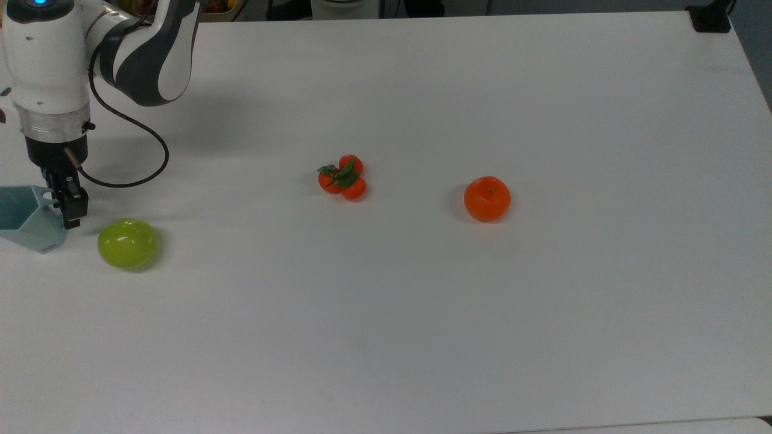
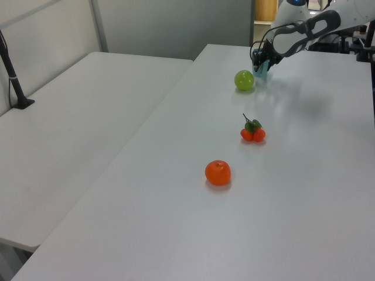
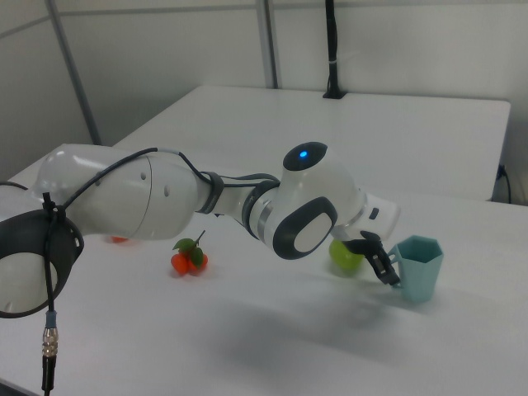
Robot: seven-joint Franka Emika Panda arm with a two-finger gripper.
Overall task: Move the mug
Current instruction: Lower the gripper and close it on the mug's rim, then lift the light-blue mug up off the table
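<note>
Mug (image 1: 25, 218) stands just left of the gripper (image 1: 67, 208) in the top view, its handle between the closing fingers.

The pale blue-green faceted mug (image 1: 24, 217) stands upright at the top view's left edge.

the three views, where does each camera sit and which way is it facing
Top view: high above the white table, looking down; forearm and gripper at the pale blue-green faceted mug.
Left view: off the table's far end, looking along it toward the arm.
Right view: low beside the arm, facing the mug.
All share the shiny green apple.
</note>
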